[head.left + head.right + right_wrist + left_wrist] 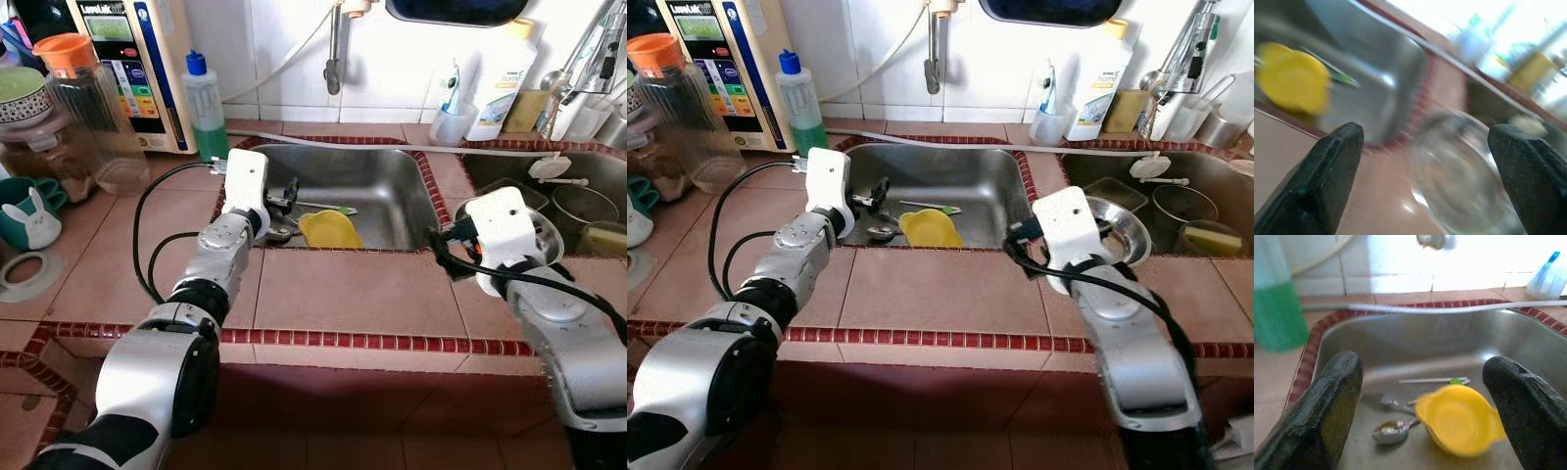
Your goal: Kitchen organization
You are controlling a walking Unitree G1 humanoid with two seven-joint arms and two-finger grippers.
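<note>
Reaching over the left stainless-steel sink basin (382,196), the left end effector (1422,401) hangs with fingers spread apart above a glossy yellow plastic cup (1459,423) lying on its side beside a metal spoon (1393,430) and a fork. The right end effector (1425,161), fingers likewise apart, hovers by a shallow shiny steel bowl (1122,230) at the edge of the terracotta-tiled worktop (362,289). My guess: clearing the sink, with the right end effector moving to the steel bowl next.
</note>
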